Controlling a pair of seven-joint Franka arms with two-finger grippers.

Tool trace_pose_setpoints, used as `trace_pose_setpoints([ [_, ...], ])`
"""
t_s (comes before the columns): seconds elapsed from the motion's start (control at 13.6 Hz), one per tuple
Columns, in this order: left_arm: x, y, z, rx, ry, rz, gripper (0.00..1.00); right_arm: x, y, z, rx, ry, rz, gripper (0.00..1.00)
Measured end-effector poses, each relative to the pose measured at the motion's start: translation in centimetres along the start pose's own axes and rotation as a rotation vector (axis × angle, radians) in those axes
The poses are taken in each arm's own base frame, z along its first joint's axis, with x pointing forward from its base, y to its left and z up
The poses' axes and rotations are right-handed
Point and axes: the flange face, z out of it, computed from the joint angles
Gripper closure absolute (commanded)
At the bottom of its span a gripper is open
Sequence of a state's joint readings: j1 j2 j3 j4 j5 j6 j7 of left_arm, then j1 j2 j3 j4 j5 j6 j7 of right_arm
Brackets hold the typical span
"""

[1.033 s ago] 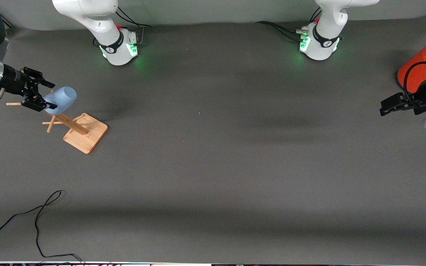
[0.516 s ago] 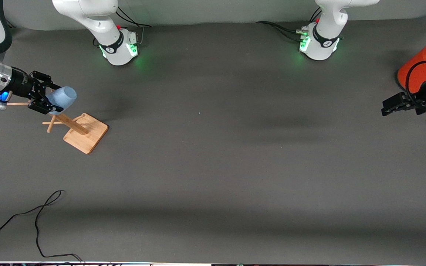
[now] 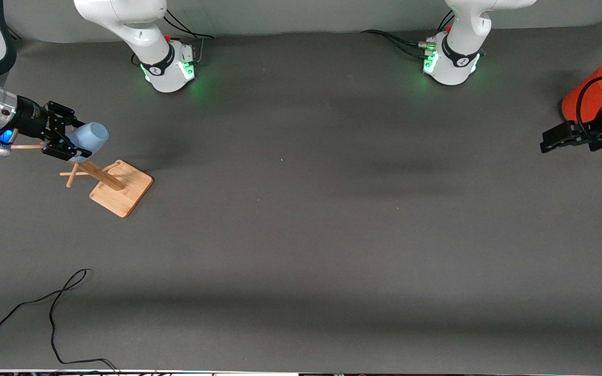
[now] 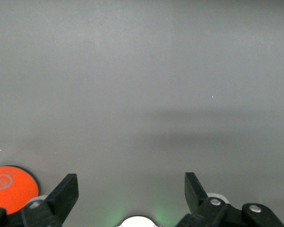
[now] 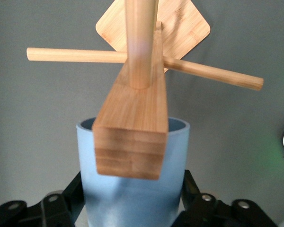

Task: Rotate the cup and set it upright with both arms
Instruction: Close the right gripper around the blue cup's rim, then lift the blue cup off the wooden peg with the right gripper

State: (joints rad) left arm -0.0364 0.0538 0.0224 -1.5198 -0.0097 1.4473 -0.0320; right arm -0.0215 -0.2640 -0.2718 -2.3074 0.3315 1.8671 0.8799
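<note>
The light-blue cup point(image 3: 91, 137) sits tilted at the top of a wooden rack point(image 3: 122, 194), near the right arm's end of the table. My right gripper point(image 3: 78, 140) is closing on the cup, one finger on each side of it. In the right wrist view the cup point(image 5: 132, 203) fills the space between the fingers point(image 5: 72, 193), its mouth points up in the picture, and the rack's square post end point(image 5: 130, 149) stands in front of it. My left gripper point(image 3: 547, 144) is open and empty over the table at the left arm's end; it also shows in the left wrist view point(image 4: 130, 184).
An orange-red can point(image 3: 591, 96) with a grey lid stands beside the left gripper and shows in the left wrist view point(image 4: 9, 187). The rack's pegs point(image 5: 213, 75) stick out sideways. A black cable point(image 3: 55, 303) lies near the front edge.
My right gripper has moved in on the cup and its fingers are coming together onto the cup's sides. My left gripper has drifted slightly toward the can.
</note>
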Motion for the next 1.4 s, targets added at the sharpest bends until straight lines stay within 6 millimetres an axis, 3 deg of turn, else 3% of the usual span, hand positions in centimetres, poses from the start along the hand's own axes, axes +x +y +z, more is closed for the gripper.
trace_pose_setpoints([
  [0.52, -0.2, 1.7, -0.3, 0.038, 0.004, 0.036, 0.00, -0.3, 0.0, -0.2, -0.007, -0.015, -0.005, 0.43],
  [0.96, -0.4, 1.8, -0.5, 0.040, 0.005, 0.037, 0.00, -2.6, -1.0, -3.4, 0.005, -0.040, 0.009, 0.43],
  [1.18, -0.4, 1.8, -0.5, 0.040, 0.007, 0.037, 0.00, -5.6, -2.7, -3.5, 0.008, -0.046, 0.020, 0.43],
  [1.4, -0.4, 1.8, -0.5, 0.040, 0.007, 0.037, 0.00, -11.1, -5.6, -3.8, 0.020, -0.043, 0.030, 0.43],
])
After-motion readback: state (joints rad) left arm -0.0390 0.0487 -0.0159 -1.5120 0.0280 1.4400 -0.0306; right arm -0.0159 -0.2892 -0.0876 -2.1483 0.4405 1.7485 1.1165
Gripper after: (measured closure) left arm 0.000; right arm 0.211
